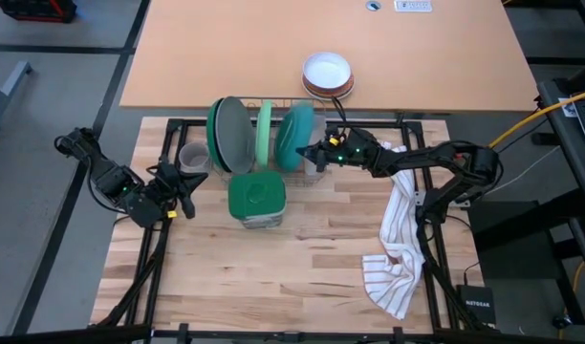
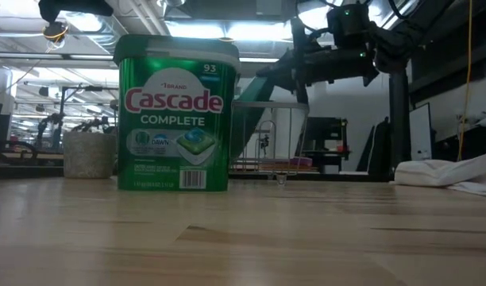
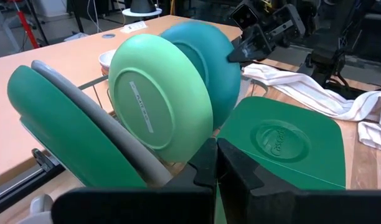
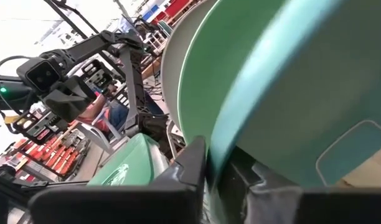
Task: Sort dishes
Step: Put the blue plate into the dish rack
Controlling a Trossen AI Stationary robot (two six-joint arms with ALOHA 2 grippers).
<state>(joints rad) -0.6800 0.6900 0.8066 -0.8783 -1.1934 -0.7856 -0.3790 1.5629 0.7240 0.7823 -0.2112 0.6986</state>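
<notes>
You are looking at four plates standing on edge in a rack on the bench: dark green plate, grey plate, light green plate, teal plate. One mug is sitting beside them, half hidden. Your right gripper is pinching the teal plate's rim; your left gripper is waiting clenched and empty.

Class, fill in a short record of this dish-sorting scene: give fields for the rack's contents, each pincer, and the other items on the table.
Rack contents: dark green plate, grey plate, light green plate, teal plate, all standing on edge
Mug: small grey mug beside the dark green plate
Right pincer: at the teal plate's rim, closed on it
Left pincer: shut, empty, near the mug
Other items: green detergent tub, striped towel, stacked bowls
</notes>
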